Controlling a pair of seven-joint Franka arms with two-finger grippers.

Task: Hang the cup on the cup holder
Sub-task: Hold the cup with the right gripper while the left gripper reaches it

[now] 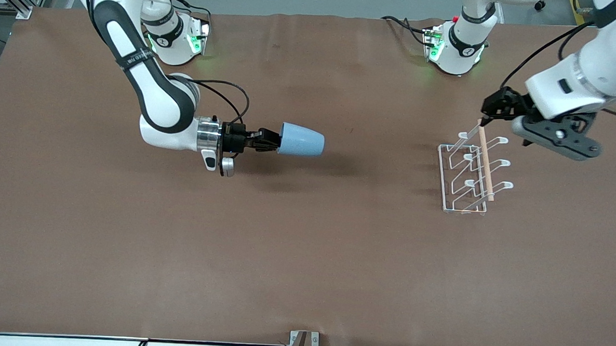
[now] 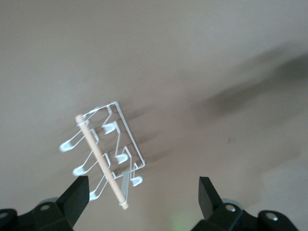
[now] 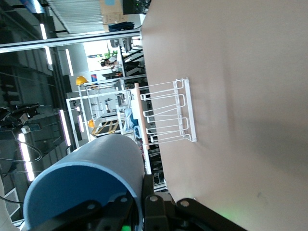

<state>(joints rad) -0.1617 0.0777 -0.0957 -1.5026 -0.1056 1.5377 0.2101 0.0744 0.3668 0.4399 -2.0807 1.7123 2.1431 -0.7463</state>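
Observation:
The light blue cup (image 1: pixel 301 140) is held on its side in the air over the table's middle, toward the right arm's end. My right gripper (image 1: pixel 278 140) is shut on its rim, one finger inside; its base points toward the cup holder. In the right wrist view the cup (image 3: pixel 91 178) fills the corner by the gripper (image 3: pixel 144 202). The white wire cup holder (image 1: pixel 472 172) with its wooden rod (image 1: pixel 485 160) stands toward the left arm's end; it also shows in the right wrist view (image 3: pixel 166 115). My left gripper (image 1: pixel 490 114) is open and empty over the holder's end nearest the bases. The left wrist view shows the holder (image 2: pixel 103 154) by the gripper (image 2: pixel 142 199).
The brown table cover (image 1: pixel 305 245) spans the view. The two arm bases (image 1: pixel 176 40) stand along the edge farthest from the front camera. A small bracket (image 1: pixel 303 344) and cables lie at the nearest edge.

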